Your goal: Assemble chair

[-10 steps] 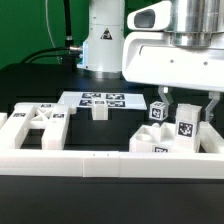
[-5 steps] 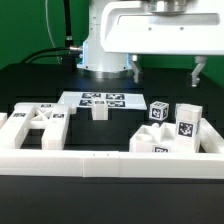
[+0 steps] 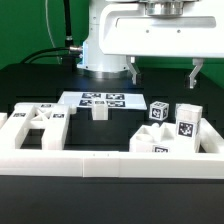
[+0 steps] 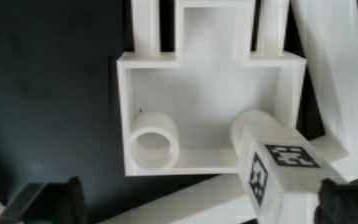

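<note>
The chair lies in loose white parts. A seat slab (image 3: 170,142) with a tagged square post (image 3: 187,122) standing on it is at the exterior view's right. A ladder-like frame part (image 3: 35,125) lies at the left, and a short post (image 3: 99,110) stands in the middle. My gripper (image 3: 164,72) hangs high above the seat slab, open and empty. In the wrist view the slab (image 4: 211,95) lies below, with a round peg (image 4: 153,142) and a tagged post (image 4: 279,160) on it. The dark fingertips (image 4: 51,200) stand wide apart.
The marker board (image 3: 100,99) lies flat behind the short post. A long low white border wall (image 3: 100,163) runs along the front. The robot base (image 3: 100,45) stands at the back. The table surface is black.
My gripper has moved up and sideways from around the post on the seat slab, open and empty. The parts have not moved.
</note>
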`<state>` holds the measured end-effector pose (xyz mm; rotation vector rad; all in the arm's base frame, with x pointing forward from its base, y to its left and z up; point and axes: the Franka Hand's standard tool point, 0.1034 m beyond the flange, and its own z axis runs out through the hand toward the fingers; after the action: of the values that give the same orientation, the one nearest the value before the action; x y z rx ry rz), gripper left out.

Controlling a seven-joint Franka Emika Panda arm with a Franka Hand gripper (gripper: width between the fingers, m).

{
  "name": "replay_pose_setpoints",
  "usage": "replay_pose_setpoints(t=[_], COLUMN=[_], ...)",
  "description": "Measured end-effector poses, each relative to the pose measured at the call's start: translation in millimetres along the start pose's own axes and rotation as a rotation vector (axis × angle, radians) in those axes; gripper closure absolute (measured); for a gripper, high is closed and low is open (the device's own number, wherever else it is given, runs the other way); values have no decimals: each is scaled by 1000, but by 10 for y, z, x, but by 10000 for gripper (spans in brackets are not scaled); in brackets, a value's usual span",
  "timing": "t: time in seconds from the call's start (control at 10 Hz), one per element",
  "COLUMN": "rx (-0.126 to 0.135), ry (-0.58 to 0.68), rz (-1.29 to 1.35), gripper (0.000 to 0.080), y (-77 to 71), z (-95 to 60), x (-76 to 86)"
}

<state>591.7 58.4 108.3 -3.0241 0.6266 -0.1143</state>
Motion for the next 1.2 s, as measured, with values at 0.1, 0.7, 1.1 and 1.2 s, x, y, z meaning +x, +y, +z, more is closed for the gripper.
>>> replay_pose_setpoints(t=[0.1, 0.7, 1.1, 1.2], rx=[3, -22, -34, -42], ry=[13, 41, -38, -136], rz=[-59, -286, -374, -381], gripper=[150, 150, 150, 150], y=[50, 791, 947, 1094], z=[5, 158, 253, 346], x=[-19, -369, -446, -538])
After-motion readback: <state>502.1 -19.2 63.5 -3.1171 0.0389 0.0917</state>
